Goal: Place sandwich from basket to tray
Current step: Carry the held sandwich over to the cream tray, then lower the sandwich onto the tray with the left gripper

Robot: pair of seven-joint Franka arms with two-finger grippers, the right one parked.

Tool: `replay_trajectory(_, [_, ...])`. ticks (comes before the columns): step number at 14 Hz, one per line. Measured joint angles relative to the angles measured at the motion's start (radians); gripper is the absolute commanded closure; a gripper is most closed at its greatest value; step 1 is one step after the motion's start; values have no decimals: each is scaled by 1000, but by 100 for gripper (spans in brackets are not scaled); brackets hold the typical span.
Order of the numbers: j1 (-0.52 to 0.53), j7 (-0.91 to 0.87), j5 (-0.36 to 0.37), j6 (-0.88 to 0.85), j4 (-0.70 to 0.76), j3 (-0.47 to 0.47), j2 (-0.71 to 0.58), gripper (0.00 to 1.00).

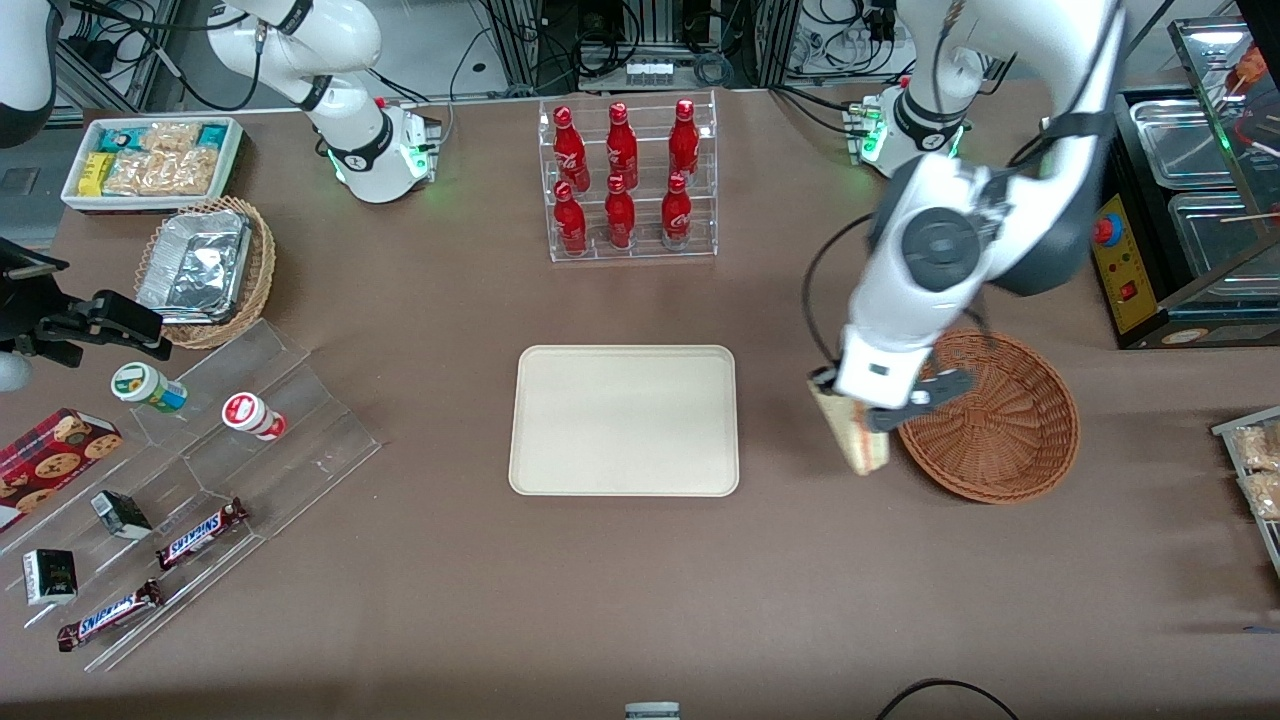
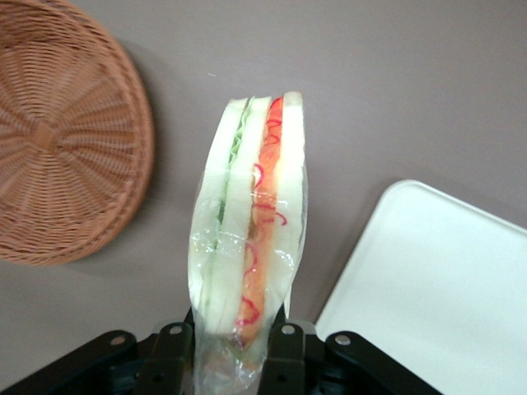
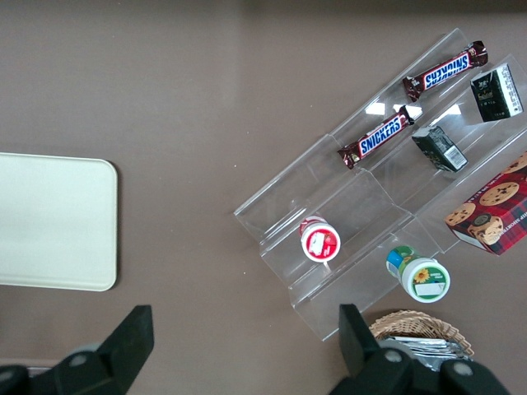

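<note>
Currently the sandwich (image 2: 247,222) is clamped between the gripper (image 2: 235,346) fingers and held above the table, between the basket (image 1: 1000,420) and the tray (image 1: 625,420), just beside the basket's rim.

Six red bottles (image 1: 626,178) in clear rack; snack box (image 1: 152,160); foil containers (image 1: 196,267) in tan basket; Snickers bars (image 1: 200,531)
</note>
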Motion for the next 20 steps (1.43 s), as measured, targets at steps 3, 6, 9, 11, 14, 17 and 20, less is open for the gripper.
replay_trajectory(3, [-49, 1, 0, 32, 55, -12, 67, 70])
replay_trajectory(6, [-106, 2, 0, 72, 65, -24, 101, 71])
replay_trajectory(9, [-172, 3, 1, 127, 65, -26, 134, 71])
replay_trajectory(11, [-209, 3, 2, 161, 65, -26, 172, 71])
replay_trajectory(14, [-236, 3, 2, 197, 66, -26, 226, 71])
replay_trajectory(17, [-237, 5, 2, 231, 66, -24, 256, 71])
replay_trajectory(20, [-238, 10, 6, 258, 67, -23, 270, 71])
